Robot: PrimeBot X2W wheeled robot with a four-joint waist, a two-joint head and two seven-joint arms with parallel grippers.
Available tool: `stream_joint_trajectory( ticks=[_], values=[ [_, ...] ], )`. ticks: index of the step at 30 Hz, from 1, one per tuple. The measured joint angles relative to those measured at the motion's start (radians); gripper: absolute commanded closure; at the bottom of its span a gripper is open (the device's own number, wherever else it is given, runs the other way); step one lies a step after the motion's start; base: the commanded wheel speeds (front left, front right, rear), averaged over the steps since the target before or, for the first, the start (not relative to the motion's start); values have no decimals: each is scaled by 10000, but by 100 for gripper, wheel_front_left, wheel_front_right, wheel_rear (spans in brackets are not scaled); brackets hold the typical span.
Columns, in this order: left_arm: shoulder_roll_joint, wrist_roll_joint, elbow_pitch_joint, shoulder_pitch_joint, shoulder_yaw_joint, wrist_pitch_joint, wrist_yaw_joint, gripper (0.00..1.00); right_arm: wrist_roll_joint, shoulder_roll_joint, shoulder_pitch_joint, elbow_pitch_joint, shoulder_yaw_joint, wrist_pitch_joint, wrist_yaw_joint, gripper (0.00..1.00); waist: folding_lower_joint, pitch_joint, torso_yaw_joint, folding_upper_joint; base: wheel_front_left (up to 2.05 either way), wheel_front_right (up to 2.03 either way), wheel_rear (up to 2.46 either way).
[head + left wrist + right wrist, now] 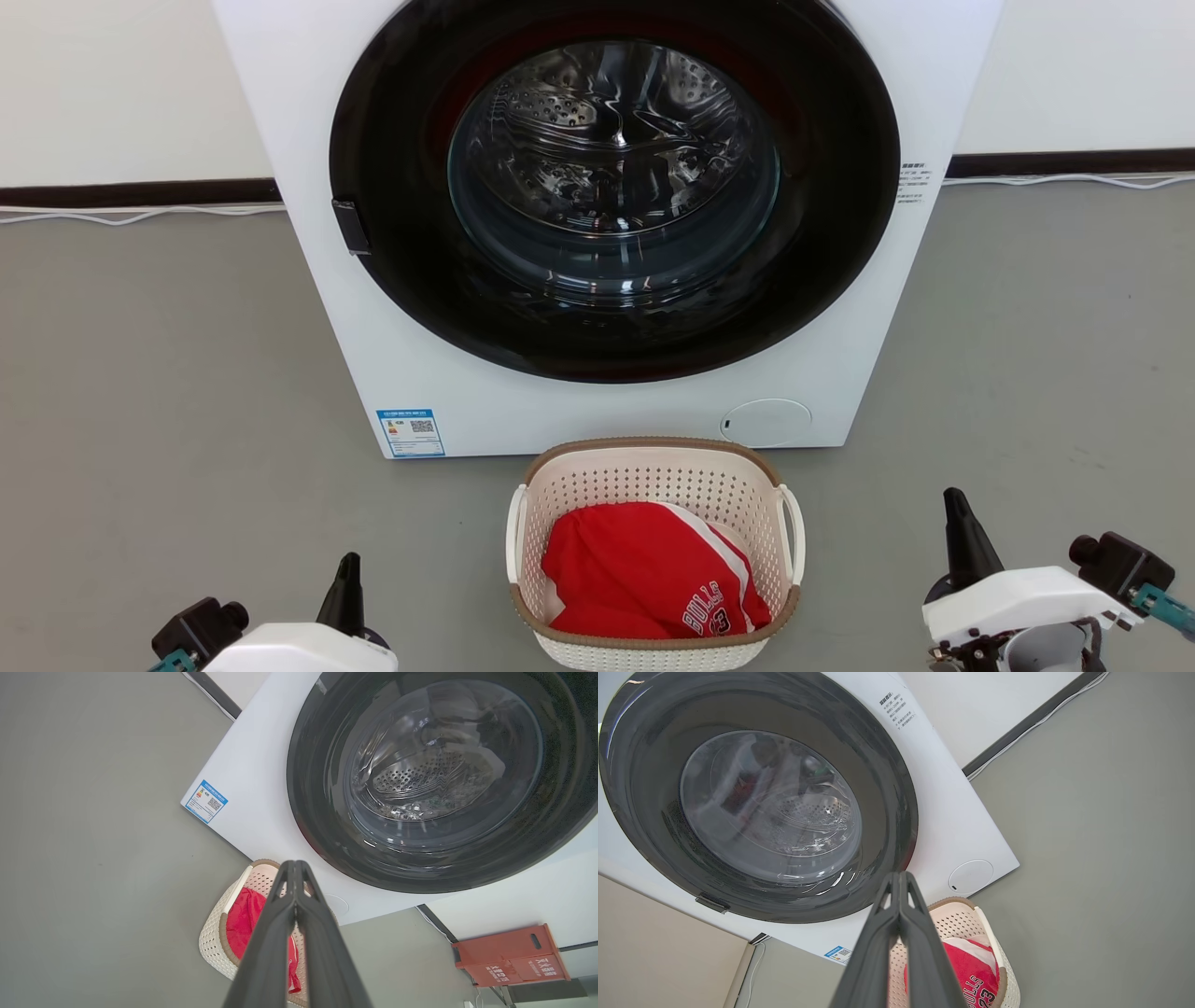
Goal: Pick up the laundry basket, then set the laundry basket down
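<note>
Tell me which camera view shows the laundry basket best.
Head view: the laundry basket sits nearly whole, with rim, both handles and the red garment inside visible. Both wrist views catch the laundry basket tilted, partly hidden and cut off at the bottom edge.

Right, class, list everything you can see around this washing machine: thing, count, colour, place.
washing machine: one, white with dark door, against the wall
laundry basket: one, cream with brown rim, on the floor before the machine
garment: one, red with white trim, inside the basket
label: one, blue, machine's lower left corner
cable: one, white, along the wall's foot
box: one, red, by the wall
left pincer: one, dark, shut, left of the basket
right pincer: one, dark, shut, right of the basket
</note>
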Motion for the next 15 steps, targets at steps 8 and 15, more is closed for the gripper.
stream_joint_trajectory(
  ticks=[8,15],
  values=[
    [8,-813,-196,0,107,274,-96,100,991,0,13,-265,-52,209,0,100,0,36,18,0,0,0,0],
    [12,-1605,-366,-2,199,491,-184,100,1962,-2,175,-541,-100,487,-2,100,0,72,36,0,0,0,0]
  ],
)
